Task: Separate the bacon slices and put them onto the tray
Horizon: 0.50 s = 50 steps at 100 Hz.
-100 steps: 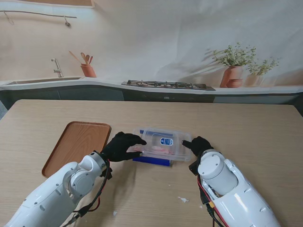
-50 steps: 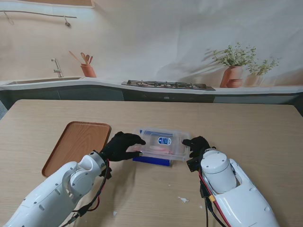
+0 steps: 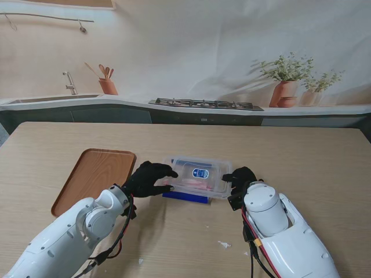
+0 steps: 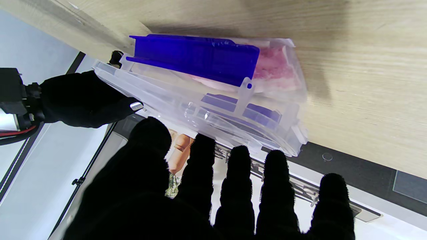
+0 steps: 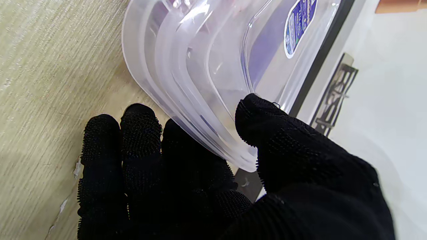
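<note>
Pinching the clear container lid's right edge, the right hand grips it; the left hand rests spread-fingered, holding nothing, against the container's left side, with the tray left of it.

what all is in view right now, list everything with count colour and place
clear plastic lidded container: 1, transparent with a blue oval label, table centre between both hands
blue clip flap: 1 seen clearly, deep blue, on the container's side nearer to me
bacon slices: count unclear, pink, inside the container
wooden tray: 1, reddish brown, bare, left of the container
wooden table: 1, light wood
white scraps: a few, white, on the table nearer to me
left hand: 1, black glove, fingers over the container's left end
right hand: 1, black glove, pinching the container's right edge
</note>
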Tool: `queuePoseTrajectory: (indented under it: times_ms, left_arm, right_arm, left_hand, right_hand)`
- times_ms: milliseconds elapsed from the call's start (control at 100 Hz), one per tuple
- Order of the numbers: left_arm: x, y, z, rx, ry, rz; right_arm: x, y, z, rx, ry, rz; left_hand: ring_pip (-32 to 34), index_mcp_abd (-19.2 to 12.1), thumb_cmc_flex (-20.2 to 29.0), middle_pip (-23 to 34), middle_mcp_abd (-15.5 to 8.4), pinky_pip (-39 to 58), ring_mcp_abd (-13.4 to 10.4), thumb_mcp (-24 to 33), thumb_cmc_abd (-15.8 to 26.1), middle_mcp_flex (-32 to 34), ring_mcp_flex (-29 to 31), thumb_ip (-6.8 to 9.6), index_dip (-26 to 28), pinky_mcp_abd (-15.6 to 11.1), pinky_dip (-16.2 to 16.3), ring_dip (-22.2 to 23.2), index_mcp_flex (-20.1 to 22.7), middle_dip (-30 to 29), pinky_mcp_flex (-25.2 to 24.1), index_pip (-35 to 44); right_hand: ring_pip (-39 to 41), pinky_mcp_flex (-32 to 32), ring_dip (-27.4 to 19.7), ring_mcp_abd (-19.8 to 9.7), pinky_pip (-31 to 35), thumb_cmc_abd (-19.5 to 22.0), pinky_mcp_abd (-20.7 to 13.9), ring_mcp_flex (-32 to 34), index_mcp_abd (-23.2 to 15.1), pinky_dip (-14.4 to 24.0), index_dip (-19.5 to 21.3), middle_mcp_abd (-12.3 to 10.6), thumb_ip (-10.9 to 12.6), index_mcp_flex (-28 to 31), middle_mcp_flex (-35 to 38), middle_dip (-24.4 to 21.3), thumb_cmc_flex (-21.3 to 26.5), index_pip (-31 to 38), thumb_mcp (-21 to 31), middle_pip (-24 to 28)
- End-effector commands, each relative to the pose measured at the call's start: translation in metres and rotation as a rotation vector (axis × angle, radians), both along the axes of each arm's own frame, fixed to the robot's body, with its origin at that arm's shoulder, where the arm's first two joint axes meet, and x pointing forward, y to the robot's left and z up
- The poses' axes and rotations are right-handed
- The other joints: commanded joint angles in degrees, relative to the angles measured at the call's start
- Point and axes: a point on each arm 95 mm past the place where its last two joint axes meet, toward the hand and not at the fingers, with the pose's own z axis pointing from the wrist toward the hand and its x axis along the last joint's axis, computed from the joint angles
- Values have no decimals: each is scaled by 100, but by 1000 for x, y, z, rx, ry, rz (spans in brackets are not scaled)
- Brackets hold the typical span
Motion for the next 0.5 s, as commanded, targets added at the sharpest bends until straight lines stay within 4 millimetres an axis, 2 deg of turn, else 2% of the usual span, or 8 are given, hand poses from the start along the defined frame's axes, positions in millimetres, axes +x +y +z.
queuePoseTrajectory:
  times_ms: [0, 100, 240, 380, 490]
  left_arm:
    - [-6, -4, -6, 1, 19, -18]
    - [-6, -1, 2, -16, -10, -14]
    - [-8, 6, 21, -64, -85, 3]
    - [-11, 16, 39, -106, -160, 28]
    - [-10, 23, 45, -117, -190, 49]
  right_arm:
    - [-1, 12, 1, 36, -5, 22]
    - [-1, 12, 3, 45, -22, 25]
    - [0, 14, 8, 75, -42, 18]
    - [-1, 15, 16, 102, -62, 9]
    - [-1, 16, 20, 105, -81, -5]
  left_hand:
    - [-125, -17, 21, 133, -374, -265, -186, -79, 184, 114, 26, 171, 38, -28, -66, -113, 199, 13, -66, 199]
    - [-161, -21, 4, 117, -390, -268, -218, -102, 210, 57, -74, 167, 41, -57, -70, -128, 191, 8, -78, 203]
    - [-185, -19, -11, 105, -385, -252, -241, -144, 245, 18, -134, 161, 43, -58, -65, -149, 179, 0, -57, 206]
    - [-176, -15, -23, 117, -376, -234, -228, -201, 286, 53, -132, 158, 44, -40, -59, -159, 191, 1, -25, 211]
    - [-172, -6, -26, 111, -365, -230, -221, -245, 316, 83, -122, 157, 40, -39, -59, -167, 216, -5, -15, 205]
  right_hand:
    - [83, 191, -3, -1, 345, -136, 63, 362, -1340, -18, -178, -343, 90, 445, 398, -11, 828, 693, 481, 38]
    - [-62, 397, -95, 41, 407, -148, 112, 569, -1502, -14, -233, -372, 72, 569, 613, -97, 887, 654, 538, -123]
    - [-60, 427, -93, 131, 467, -84, 180, 616, -1514, 20, -183, -331, 64, 565, 658, -85, 957, 656, 620, -160]
    - [40, 403, -25, 205, 552, 34, 252, 593, -1421, 98, 19, -256, 49, 435, 595, 47, 997, 671, 689, -147]
    - [143, 411, 39, 240, 614, 62, 288, 621, -1306, 163, 139, -201, 75, 383, 594, 128, 1026, 682, 742, -119]
